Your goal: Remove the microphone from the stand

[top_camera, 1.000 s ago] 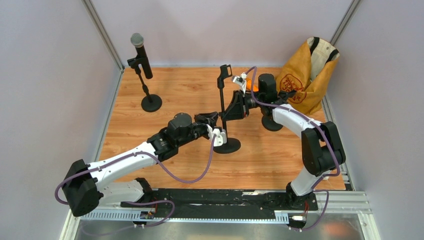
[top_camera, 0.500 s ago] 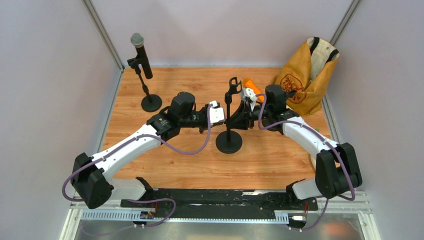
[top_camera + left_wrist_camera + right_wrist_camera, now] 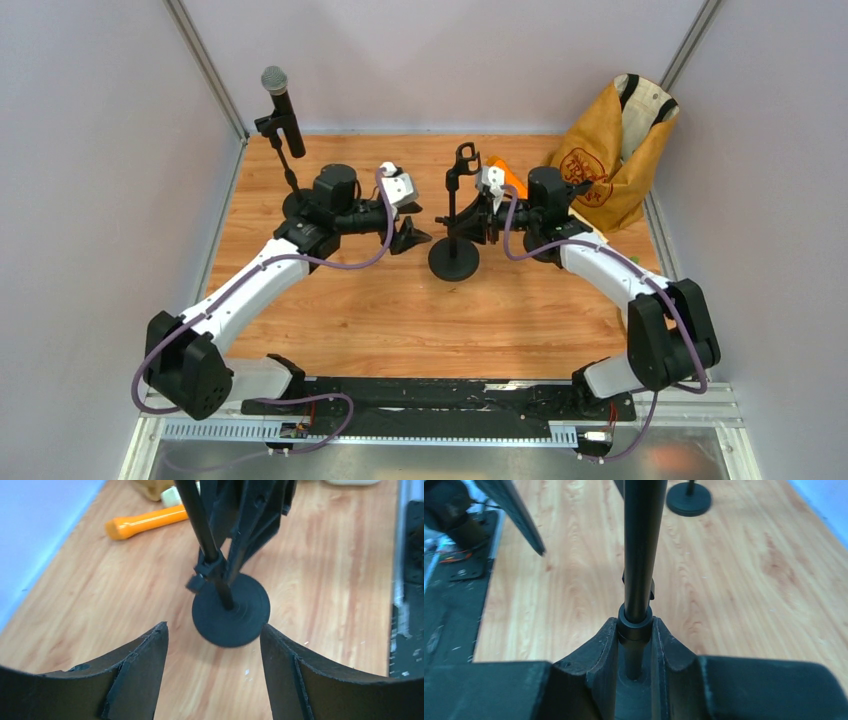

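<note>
Top external view: microphone upright, clipped in the mic stand, well left of the empty stand. Just left of the empty stand, the left hand gapes wide, holding nothing; the right hand is clamped on its pole. Microphone likely rigid, smooth, weighty; grip the handle above the clip.

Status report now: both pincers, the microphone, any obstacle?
Left pincer open, apart from middle stand. Right pincer shut on middle stand. Microphone in clip of far-left stand, no pincer on it. No obstacle seen around it.
</note>
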Robot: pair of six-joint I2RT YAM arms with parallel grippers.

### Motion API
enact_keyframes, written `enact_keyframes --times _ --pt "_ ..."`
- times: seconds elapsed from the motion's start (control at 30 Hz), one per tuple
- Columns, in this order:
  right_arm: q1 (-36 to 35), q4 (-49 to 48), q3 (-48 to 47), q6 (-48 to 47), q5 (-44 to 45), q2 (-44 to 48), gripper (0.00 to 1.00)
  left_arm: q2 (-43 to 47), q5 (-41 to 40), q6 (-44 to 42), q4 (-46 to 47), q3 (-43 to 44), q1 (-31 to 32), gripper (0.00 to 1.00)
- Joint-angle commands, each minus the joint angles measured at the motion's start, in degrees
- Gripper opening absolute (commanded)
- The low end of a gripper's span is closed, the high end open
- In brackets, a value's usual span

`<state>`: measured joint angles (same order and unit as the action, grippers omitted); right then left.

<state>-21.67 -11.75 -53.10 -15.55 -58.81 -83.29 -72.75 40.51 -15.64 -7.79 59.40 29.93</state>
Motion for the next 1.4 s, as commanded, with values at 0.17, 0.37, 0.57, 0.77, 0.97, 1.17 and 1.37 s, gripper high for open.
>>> enact_keyframes --times 0.17,0.37,0.57,0.77,0.97,1.17,1.37 --pt "-0.1 -21.8 -16.0 9.4 17.0 -16.8 0.00 9.2 1.1 -17.9 -13.5 -2.9 -13.0 0.75" --pt "0.0 -22.9 -32.6 14.3 19.4 -32.4 0.00 15.9 6.0 -22.6 -22.5 -8.5 -20.5 0.75" --pt "-0.4 -20.7 -46.3 15.2 19.7 -45.9 0.05 24.3 7.4 -21.3 -19.8 -15.3 -23.0 0.76" --pt "-1.0 -19.7 -45.7 14.8 16.1 -48.3 0.38 22.9 8.3 -20.0 -17.4 -15.3 -24.9 0.76" --pt "-0.6 -14.3 -40.4 11.9 16.1 -41.8 0.66 21.9 10.2 -19.6 -15.6 -15.4 -24.9 0.77" --pt "0.8 -9.4 -35.2 12.9 20.5 -31.4 0.84 22.4 12.0 -19.6 -15.5 -15.3 -24.9 0.77" --pt "1.0 -2.7 -39.5 11.7 29.4 -23.7 1.00 22.5 13.3 -19.2 -15.6 -14.7 -24.9 0.78"
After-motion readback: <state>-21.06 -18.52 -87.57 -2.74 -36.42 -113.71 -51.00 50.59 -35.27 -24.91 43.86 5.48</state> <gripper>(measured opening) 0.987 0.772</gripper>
